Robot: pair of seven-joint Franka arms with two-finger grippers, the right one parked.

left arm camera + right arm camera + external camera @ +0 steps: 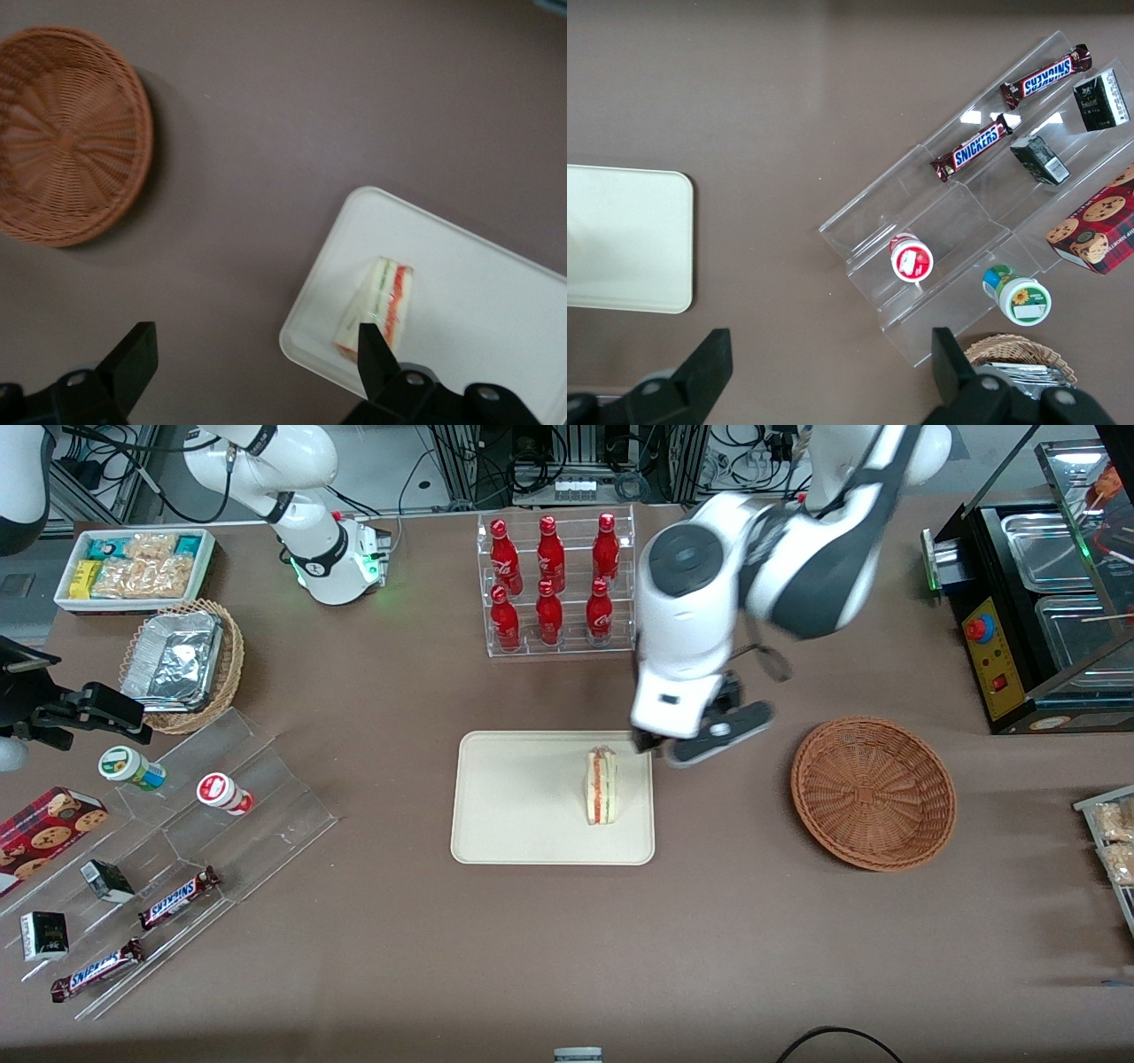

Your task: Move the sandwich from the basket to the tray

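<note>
Front view is showing the sandwich (601,786) lying on the tray (514,806), apparently on edge. Nearby, the gripper (257,363) is hovering spread wide and gripping nothing, while the basket (873,793) is sitting apart.

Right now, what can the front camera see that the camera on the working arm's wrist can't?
Only the front view shows the clear rack of red soda bottles, the Snickers bars and the white arm itself.

Only the wrist view shows the gripper up close, its black fingers spread open and holding nothing, above the tray's edge.

Both show the triangular white-bread sandwich lying on the flat cream rectangular tray, and the round reddish-brown wicker basket with nothing in it.
</note>
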